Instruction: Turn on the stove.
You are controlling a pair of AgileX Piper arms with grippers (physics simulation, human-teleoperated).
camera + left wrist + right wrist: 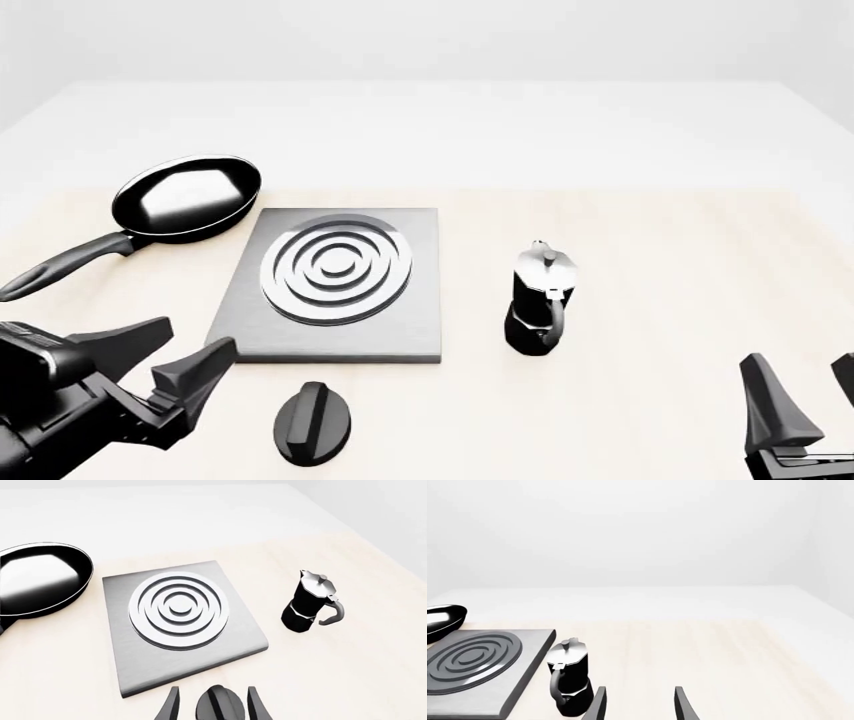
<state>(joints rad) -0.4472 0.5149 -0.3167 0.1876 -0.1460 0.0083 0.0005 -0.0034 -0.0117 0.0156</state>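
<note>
The stove is a flat dark-grey square plate (400, 320) with a round burner of silver rings (336, 265). Its black oval ridged knob (315, 423) lies on the table just in front of the plate's near edge. My left gripper (198, 333) is open and empty, to the left of the knob and apart from it. In the left wrist view the knob (220, 705) shows between and beyond the fingers of the left gripper (213, 689), with the plate (127, 655) behind it. My right gripper (801, 365) is open and empty at the near right, far from the stove (520, 680).
A black frying pan (187, 197) sits at the plate's far left corner, its handle (60, 268) reaching toward my left arm. A black-and-silver moka pot (541, 300) stands upright to the right of the plate; it also shows in the right wrist view (568, 677).
</note>
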